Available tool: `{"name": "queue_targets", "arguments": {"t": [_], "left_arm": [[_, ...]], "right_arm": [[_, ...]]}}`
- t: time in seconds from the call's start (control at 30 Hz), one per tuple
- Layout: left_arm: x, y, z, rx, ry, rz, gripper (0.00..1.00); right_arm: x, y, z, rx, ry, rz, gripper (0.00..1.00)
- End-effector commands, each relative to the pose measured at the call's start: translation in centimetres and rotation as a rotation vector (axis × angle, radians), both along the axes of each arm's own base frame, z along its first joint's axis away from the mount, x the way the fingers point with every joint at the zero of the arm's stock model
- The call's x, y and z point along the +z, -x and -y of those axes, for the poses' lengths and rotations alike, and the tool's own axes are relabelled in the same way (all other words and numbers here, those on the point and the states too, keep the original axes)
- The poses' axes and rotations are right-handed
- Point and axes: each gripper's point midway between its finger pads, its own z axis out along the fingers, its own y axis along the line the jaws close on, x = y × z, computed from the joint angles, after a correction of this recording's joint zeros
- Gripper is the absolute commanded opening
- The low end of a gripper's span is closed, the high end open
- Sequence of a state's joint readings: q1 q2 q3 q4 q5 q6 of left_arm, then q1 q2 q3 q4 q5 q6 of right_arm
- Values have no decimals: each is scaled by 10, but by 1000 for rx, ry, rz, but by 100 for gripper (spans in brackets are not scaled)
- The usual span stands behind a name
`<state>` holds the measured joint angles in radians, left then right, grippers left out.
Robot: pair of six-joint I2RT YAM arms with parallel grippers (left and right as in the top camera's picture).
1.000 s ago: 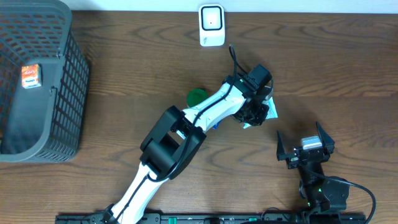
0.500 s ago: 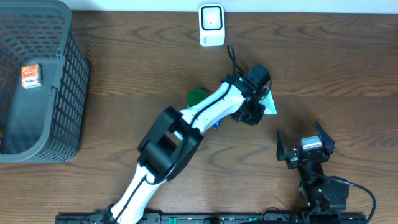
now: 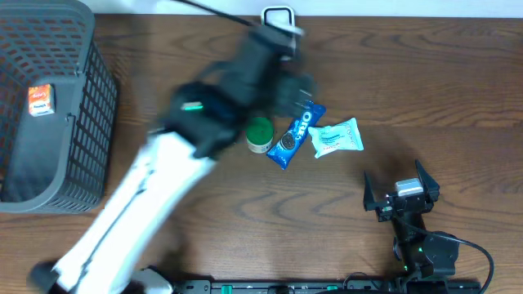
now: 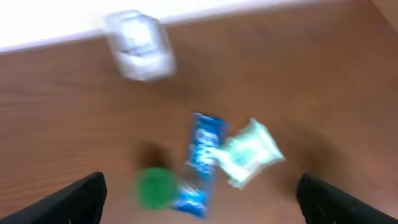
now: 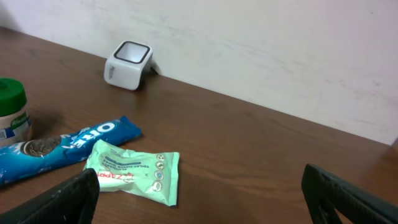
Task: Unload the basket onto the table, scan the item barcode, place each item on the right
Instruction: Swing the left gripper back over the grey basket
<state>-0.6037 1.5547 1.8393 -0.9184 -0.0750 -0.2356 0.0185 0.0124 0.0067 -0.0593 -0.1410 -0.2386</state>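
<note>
**No item at the scanner; three lie loose on the desk**

Overhead: the scanner sits at 12 o'clock on the desk, partly behind the blurred left arm. At centre stands a jar. The Oreo pack lies just beside it at 3 o'clock, and the pouch just beyond that. None of them is held or turned to the scanner, so I judge the scan not yet done: an item has to be picked up and shown. A basket at 9 o'clock holds a small box, perhaps one already finished. The right jaws, at 5 o'clock, are spread and empty. The left jaws are lost in the blur here.

Left wrist: everything is smeared. The left jaws show as tips at the bottom corners, spread wide with nothing between them. The three items lie at 6 o'clock of the scanner.

Right wrist: the right jaws are spread. The pouch is nearest, the jar is cut off at 9 o'clock, and the scanner is at 11. No barcode is legible, and I cannot tell which item is meant
</note>
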Motion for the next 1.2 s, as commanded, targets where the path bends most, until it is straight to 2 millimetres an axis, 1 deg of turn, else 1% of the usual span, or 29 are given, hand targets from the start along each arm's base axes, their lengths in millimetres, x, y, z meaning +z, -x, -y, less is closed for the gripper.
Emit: {"name": "queue_targets", "arguments": {"t": [0.0,0.03,0.07,0.1,0.13,0.2,0.3,0.37,0.43,0.47,0.5,0.57,0.63,0.73,0.87,1.03,1.17], "left_arm": [[36,-14,-109,311,-68,107,98],[42,-12,-139,386,-63,109,98],[46,-10,-163,448,-64,112,98],[51,-5,-201,545,-66,117,98],[53,-3,-215,585,-66,120,98],[60,5,-269,719,-91,138,98],[63,15,-332,874,-133,148,98],[57,23,-374,988,-145,131,98],[47,24,-403,1065,-151,111,98],[41,22,-414,1089,-155,99,98],[31,21,-427,1118,-159,80,98],[12,17,-445,1150,-169,39,98],[-10,12,-462,1147,-208,-14,98],[-40,-2,-478,1099,-277,-66,98],[-69,-21,-492,1086,-298,-75,98],[-103,-53,-497,1014,-267,-56,98],[-133,-69,-505,1002,-258,-81,98]], "right_arm": [[0,0,1,-4,1,1,99],[0,0,1,-4,1,1,99],[0,0,1,-4,2,1,99],[0,0,1,-4,2,1,99],[0,0,1,-4,2,1,99],[0,0,1,-4,2,1,99],[0,0,1,-4,1,1,99],[0,0,1,-4,1,1,99],[0,0,1,-4,2,1,99],[0,0,1,-4,1,1,99],[0,0,1,-4,2,1,99],[0,0,1,-4,1,1,99],[0,0,1,-4,2,1,99],[0,0,1,-4,2,1,99],[0,0,1,-4,1,1,99],[0,0,1,-4,1,1,99],[0,0,1,-4,2,1,99]]}}
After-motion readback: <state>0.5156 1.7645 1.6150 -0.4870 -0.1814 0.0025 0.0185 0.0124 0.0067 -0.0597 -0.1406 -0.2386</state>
